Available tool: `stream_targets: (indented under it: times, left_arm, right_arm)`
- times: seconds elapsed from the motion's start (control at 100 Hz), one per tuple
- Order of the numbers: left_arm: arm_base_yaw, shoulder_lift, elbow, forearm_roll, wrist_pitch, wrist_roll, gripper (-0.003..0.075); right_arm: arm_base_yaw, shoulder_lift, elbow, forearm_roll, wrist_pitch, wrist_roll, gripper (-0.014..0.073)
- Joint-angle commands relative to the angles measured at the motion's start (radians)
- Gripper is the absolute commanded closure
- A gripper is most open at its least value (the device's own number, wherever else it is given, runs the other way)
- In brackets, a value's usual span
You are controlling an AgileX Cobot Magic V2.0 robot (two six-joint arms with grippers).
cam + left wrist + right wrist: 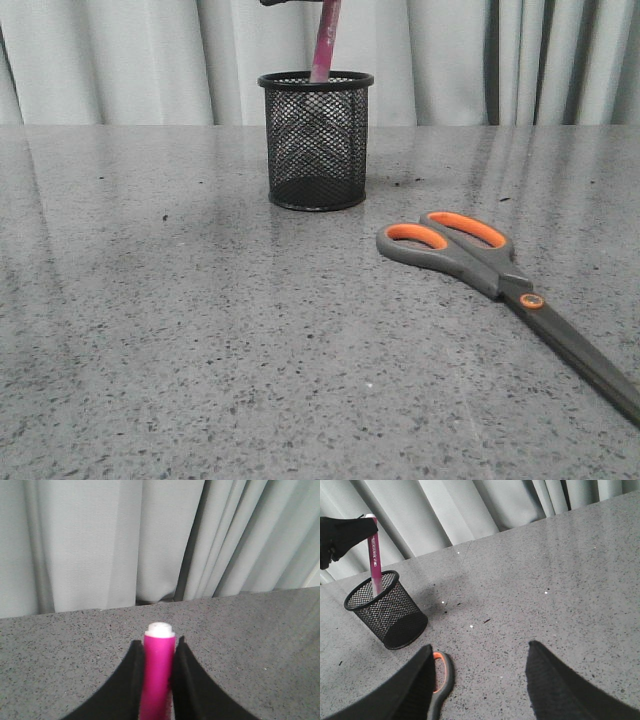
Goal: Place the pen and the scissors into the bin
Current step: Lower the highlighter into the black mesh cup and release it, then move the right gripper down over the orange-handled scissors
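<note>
The left gripper (pixel 158 680) is clamping the light, rigid pen (pixel 324 45) over the bin (pixel 317 140), while the open-jawed right gripper (pixel 477 680) is hovering near the stiff, heavier scissors (pixel 500 285), best grasped by their handles.

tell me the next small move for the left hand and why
Probably open the left hand and let go: the pen already stands with its lower end inside the bin, its fingers clamped near the top. The scissors lie on the table, under the open right hand.

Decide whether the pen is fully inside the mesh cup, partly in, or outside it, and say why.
Partly in. The pen stands nearly upright, its lower end below the bin rim, its top clamped in the left gripper.
</note>
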Motion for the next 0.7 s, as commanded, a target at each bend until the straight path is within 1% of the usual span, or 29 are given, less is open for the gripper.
stream_targets:
  times: [0.0,0.14,0.21,0.26,0.38,0.45,0.48,0.52,0.59,0.64,0.69]
  left_arm:
    - [-0.007,-0.047,-0.021,0.003,-0.091,-0.003,0.0739]
    - [-0.007,-0.047,-0.021,0.051,-0.085,-0.003,0.0738]
    - [-0.007,-0.047,-0.021,0.059,-0.085,-0.003,0.0709]
    - [-0.007,-0.047,-0.021,0.059,-0.085,-0.003,0.0661]
    - [-0.007,-0.047,-0.021,0.062,-0.085,-0.003,0.0493]
    - [-0.007,-0.059,-0.021,0.062,-0.082,-0.003,0.0418]
    - [-0.007,-0.066,-0.021,0.062,-0.081,-0.003,0.04]
    - [-0.007,-0.081,-0.021,0.062,-0.081,-0.003,0.0387]
    - [-0.007,-0.119,-0.021,0.074,-0.081,-0.002,0.0386]
    - [-0.007,-0.155,-0.021,0.09,-0.074,-0.002,0.0386]
    - [-0.007,-0.2,-0.021,0.104,-0.046,-0.002,0.0386]
  right_arm:
    - [-0.006,0.014,-0.034,-0.013,-0.081,-0.007,0.0232]
    - [-0.006,0.014,-0.034,-0.013,-0.081,-0.007,0.0232]
    - [-0.006,0.014,-0.034,-0.013,-0.081,-0.007,0.0232]
    - [-0.006,0.014,-0.034,-0.013,-0.081,-0.007,0.0232]
    - [-0.006,0.014,-0.034,-0.013,-0.081,-0.007,0.0231]
    - [-0.006,0.014,-0.034,-0.013,-0.084,-0.007,0.0231]
    - [-0.006,0.014,-0.034,-0.013,-0.089,-0.007,0.0231]
    - [-0.006,0.014,-0.036,-0.013,-0.092,-0.007,0.0231]
    - [-0.006,0.014,-0.053,-0.013,-0.09,-0.007,0.0231]
    - [-0.006,0.014,-0.082,-0.013,-0.073,-0.007,0.0231]
    - [-0.006,0.017,-0.123,-0.013,-0.052,-0.034,0.0231]
